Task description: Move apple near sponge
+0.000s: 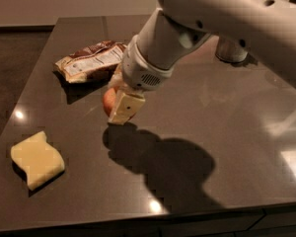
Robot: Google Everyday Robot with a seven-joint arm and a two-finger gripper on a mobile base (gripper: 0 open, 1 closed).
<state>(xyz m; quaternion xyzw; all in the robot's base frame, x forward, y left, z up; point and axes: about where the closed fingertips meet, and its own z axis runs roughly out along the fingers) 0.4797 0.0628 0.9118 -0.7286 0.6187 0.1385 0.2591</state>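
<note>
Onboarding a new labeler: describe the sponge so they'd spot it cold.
On the dark table, go to the near left corner, away from the gripper, whose fingers grip the apple at mid-table below the snack bag. The sponge lies flat there, alone. It is a pale yellow block with wavy edges, unlike the crinkled brown-and-white bag and the round red apple.
</note>
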